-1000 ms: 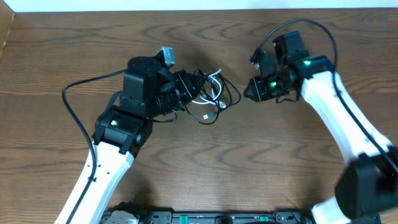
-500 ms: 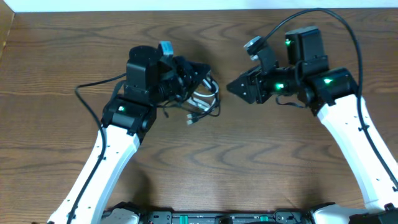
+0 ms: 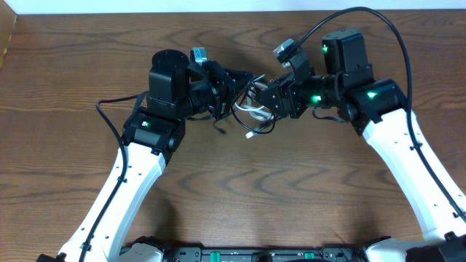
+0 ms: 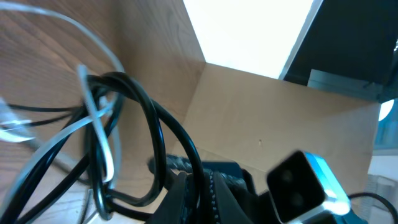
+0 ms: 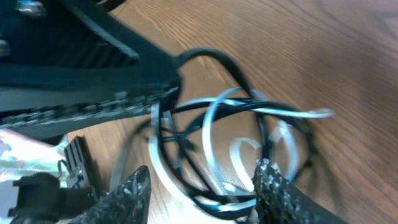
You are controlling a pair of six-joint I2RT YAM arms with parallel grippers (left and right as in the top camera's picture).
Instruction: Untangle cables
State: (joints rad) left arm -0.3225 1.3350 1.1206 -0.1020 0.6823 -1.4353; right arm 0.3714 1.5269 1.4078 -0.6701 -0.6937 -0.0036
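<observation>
Wooden table [image 3: 306, 189]: left gripper [image 3: 239, 78] clamped on cables [image 3: 251, 111]; right gripper [image 5: 204, 183] spread around them (loops interlaced). Risk: pinching both together tightens tangle.

In the overhead view, the cables [image 3: 250, 109] at upper centre were largely covered by the left gripper [image 3: 240, 80] and right gripper [image 3: 263, 94], and how the strands crossed was too small to tell. In the right wrist view, the loops were blurred and cut off at the bottom edge.
</observation>
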